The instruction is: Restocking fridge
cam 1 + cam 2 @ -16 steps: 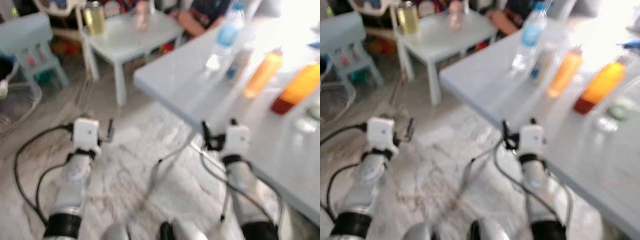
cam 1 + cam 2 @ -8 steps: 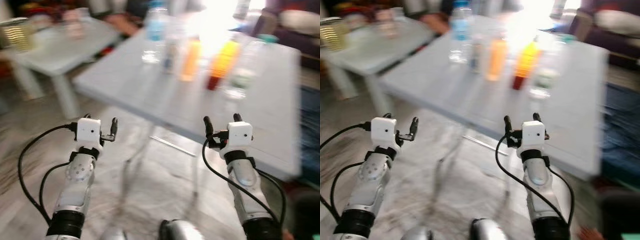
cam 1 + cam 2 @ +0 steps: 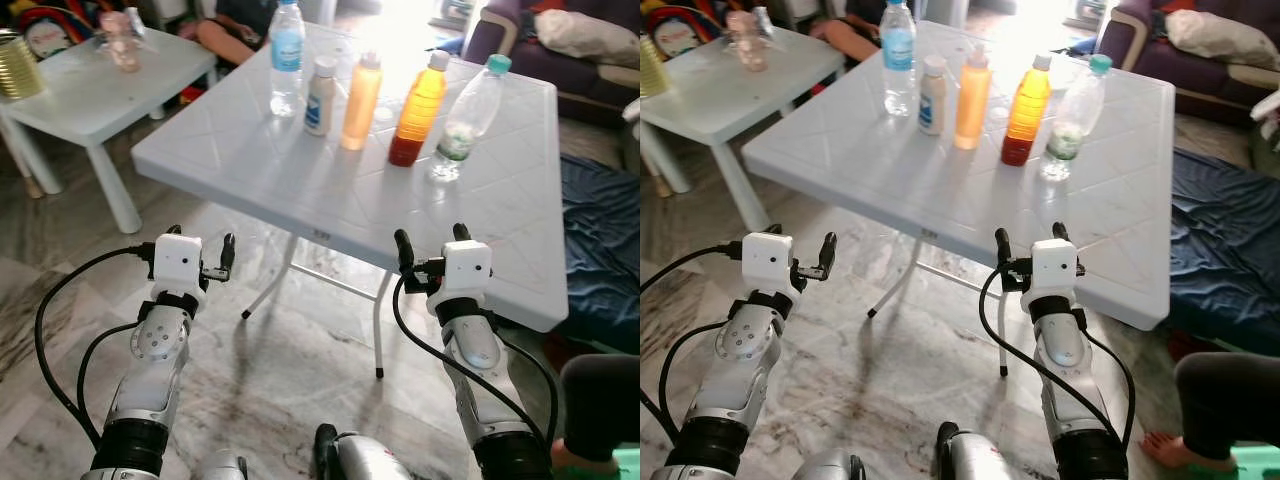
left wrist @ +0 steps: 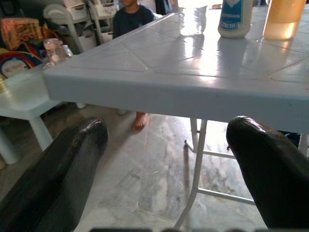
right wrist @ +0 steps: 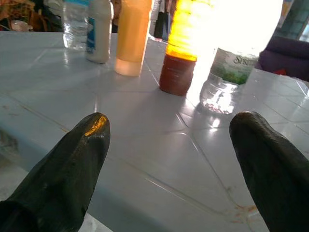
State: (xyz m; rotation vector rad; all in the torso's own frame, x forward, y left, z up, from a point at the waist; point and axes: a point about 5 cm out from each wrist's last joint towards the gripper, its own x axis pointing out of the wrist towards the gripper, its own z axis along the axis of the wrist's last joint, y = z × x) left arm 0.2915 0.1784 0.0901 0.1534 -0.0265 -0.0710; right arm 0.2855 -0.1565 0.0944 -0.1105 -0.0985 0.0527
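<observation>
Five bottles stand in a row at the far side of a white folding table (image 3: 330,190): a water bottle with a blue label (image 3: 286,57), a small white bottle (image 3: 320,95), a pale orange bottle (image 3: 361,87), an orange-red bottle (image 3: 419,95) and a clear bottle with a green cap (image 3: 466,115). My left gripper (image 3: 202,243) is open, held over the floor just short of the table's near left edge. Open too, my right gripper (image 3: 431,238) hovers at the near edge, pointing at the orange-red bottle (image 5: 186,48). Neither holds anything.
A low white table (image 3: 70,95) with a yellow can (image 3: 18,65) stands at the left. A person (image 3: 225,30) sits behind it. A purple sofa (image 3: 560,50) and a blue mat (image 3: 600,230) lie to the right. A person's leg (image 3: 600,400) is at the lower right.
The camera has swung right, so the folding table now sits in the middle and the blur is gone. Both arms hold the same raised pose, grippers still open.
</observation>
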